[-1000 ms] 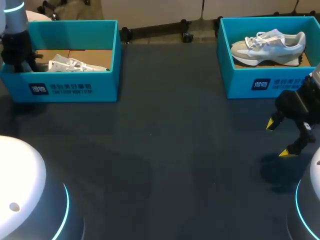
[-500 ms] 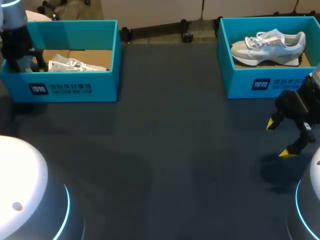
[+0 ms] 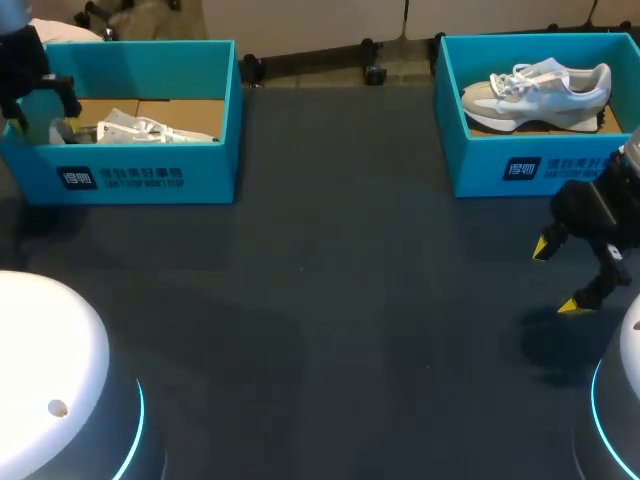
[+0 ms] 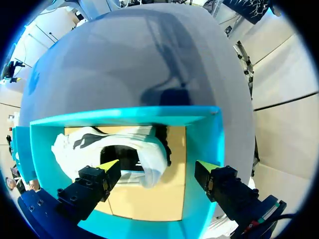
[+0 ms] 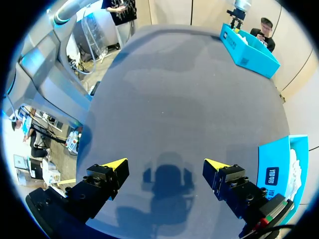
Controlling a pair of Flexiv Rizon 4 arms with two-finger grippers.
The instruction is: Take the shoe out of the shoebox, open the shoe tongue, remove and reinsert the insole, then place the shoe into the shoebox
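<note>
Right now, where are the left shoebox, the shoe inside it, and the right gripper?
left shoebox (image 3: 140, 178): head view, front wall.
shoe (image 4: 149, 159): left wrist view, white upper.
right gripper (image 3: 556, 277): head view, midway between yellow tips.

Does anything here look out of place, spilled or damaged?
Nothing stands out. One shoe sits in the left shoebox, the other shoe in the right shoebox; the left claw hangs open over its box, the right claw open above bare table.

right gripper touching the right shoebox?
Apart. Right wrist view: right gripper hangs open over the table, with a strip of table showing between it and the shoebox.
</note>
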